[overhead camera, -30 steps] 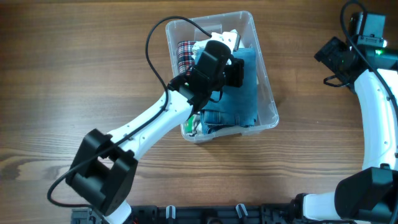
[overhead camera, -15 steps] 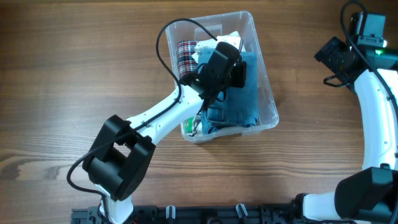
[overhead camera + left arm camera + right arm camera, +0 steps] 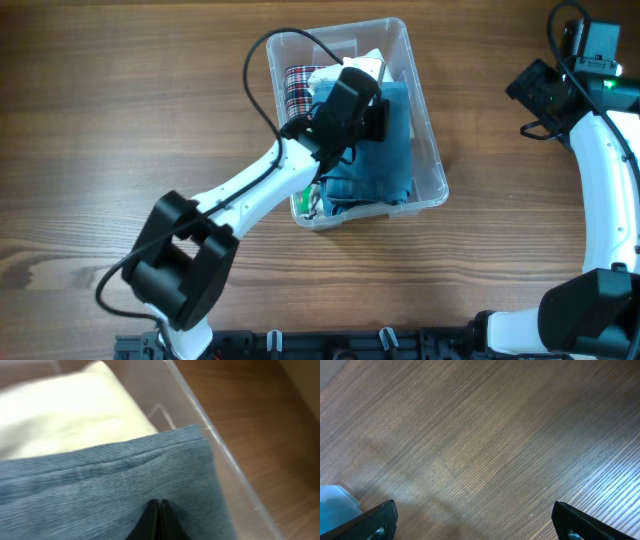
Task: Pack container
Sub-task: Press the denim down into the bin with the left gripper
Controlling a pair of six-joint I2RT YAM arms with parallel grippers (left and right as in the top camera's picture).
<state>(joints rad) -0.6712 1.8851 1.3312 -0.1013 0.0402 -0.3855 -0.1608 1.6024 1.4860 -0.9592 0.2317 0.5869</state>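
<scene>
The clear, round-cornered plastic container (image 3: 428, 150) sits mid-table (image 3: 120, 120) on brown wood grain. It holds twilled blue denim (image 3: 100, 485), soft cream cloth (image 3: 60, 410) and plaid fabric (image 3: 297, 90). The left gripper (image 3: 159, 512) is closed, its tips on the denim; whether it pinches any is unclear. The right gripper (image 3: 475, 520) gapes wide and empty above the wood. The left arm hides the container's middle.

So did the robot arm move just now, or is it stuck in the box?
The left arm swung its elbow a little toward the container, then partly back. The left gripper nudged slightly right and back over the blue denim cloth, shut the whole time. Nothing was grabbed or dropped. The container and the open right gripper stayed put.
</scene>
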